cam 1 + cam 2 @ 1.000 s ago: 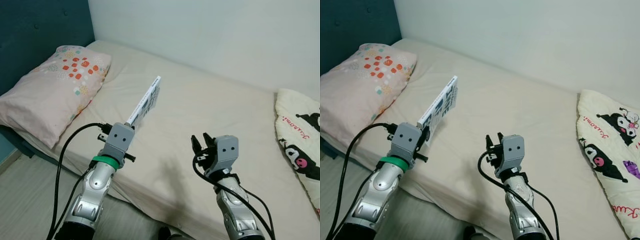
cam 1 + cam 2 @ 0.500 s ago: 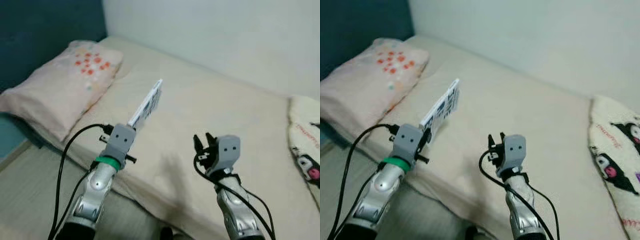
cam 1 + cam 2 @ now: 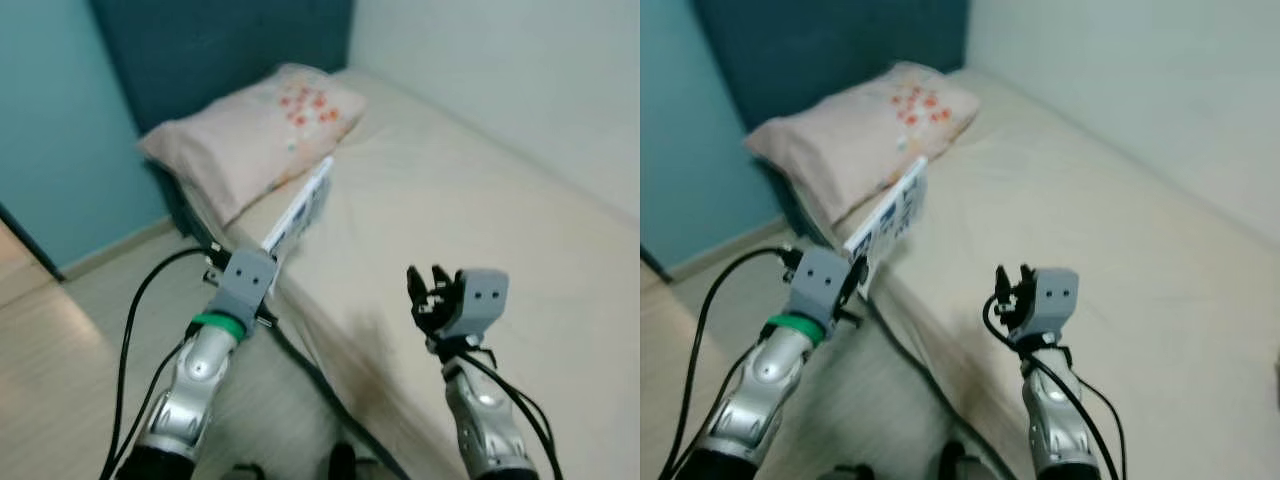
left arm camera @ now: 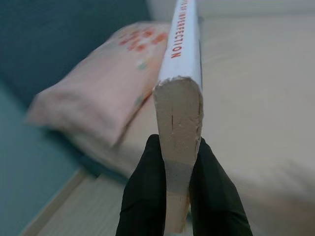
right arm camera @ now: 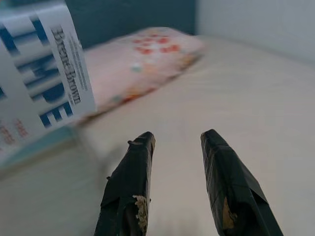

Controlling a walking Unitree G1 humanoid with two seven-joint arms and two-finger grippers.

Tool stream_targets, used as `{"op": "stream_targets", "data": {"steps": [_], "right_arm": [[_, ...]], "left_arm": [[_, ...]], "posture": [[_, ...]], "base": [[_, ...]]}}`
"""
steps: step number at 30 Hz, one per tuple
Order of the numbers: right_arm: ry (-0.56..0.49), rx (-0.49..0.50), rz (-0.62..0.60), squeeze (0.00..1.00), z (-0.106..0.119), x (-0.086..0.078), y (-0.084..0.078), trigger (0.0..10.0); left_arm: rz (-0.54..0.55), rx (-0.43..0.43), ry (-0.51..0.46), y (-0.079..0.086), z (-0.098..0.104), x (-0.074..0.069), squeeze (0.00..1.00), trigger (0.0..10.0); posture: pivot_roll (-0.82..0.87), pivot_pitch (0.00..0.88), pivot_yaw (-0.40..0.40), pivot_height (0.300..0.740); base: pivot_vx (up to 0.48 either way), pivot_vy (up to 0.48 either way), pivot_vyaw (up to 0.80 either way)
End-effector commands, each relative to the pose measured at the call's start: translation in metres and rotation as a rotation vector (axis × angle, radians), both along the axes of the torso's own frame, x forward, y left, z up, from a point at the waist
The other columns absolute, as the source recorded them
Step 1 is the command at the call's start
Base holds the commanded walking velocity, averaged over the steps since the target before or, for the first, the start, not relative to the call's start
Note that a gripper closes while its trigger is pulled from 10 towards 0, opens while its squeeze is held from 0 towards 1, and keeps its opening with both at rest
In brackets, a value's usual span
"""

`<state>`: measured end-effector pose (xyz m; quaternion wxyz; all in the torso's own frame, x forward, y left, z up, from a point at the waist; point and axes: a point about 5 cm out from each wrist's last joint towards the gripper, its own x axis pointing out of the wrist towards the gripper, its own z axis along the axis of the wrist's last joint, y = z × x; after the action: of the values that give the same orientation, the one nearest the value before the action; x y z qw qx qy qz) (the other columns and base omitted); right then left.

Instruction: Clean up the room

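The left gripper (image 4: 178, 196) pinches only the bottom edge of the book (image 4: 183, 64), so the long paperback rising beyond its fingers could, I judge, pivot or slip out while the robot turns, since the head views are blurred. The book is thin and white with blue lettering, its bottom edge facing the wrist camera. The right gripper (image 5: 175, 142) is empty, fingers apart, held over the bed (image 3: 480, 200), with the pillow (image 3: 250, 135) beyond the book.
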<state>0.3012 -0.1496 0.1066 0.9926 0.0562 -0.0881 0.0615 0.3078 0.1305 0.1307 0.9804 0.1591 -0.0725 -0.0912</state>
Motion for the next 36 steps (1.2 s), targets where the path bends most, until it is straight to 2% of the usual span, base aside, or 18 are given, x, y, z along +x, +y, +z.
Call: {"op": "stream_targets", "data": {"steps": [1,10,22,36], "right_arm": [[0.025,0.011,-0.019,0.00,-0.0035,-0.0015,-0.0067,10.0],[0.028,0.012,-0.003,0.00,-0.0041,-0.0021,-0.0047,10.0],[0.028,-0.051,0.024,0.00,-0.0054,-0.0044,-0.0008,10.0],[0.027,-0.075,0.027,0.00,-0.0058,-0.0055,-0.0011,10.0]], "left_arm": [[-0.004,-0.014,-0.018,-0.0029,0.0031,-0.0014,0.00,10.0],[0.010,-0.002,-0.005,-0.0030,0.0021,0.0008,0.00,10.0],[0.020,-0.002,-0.019,-0.0024,0.0034,0.0014,0.00,10.0],[0.026,0.002,-0.015,-0.0028,0.0019,0.0006,0.00,10.0]], "posture": [[0.00,0.110,-0.028,0.740],[0.00,0.110,-0.028,0.740],[-0.01,0.109,-0.026,0.740],[-0.01,0.114,-0.028,0.740]], "base": [[0.000,0.000,0.00],[0.000,0.000,0.00],[0.469,0.000,0.00],[0.480,0.000,0.68]]}}
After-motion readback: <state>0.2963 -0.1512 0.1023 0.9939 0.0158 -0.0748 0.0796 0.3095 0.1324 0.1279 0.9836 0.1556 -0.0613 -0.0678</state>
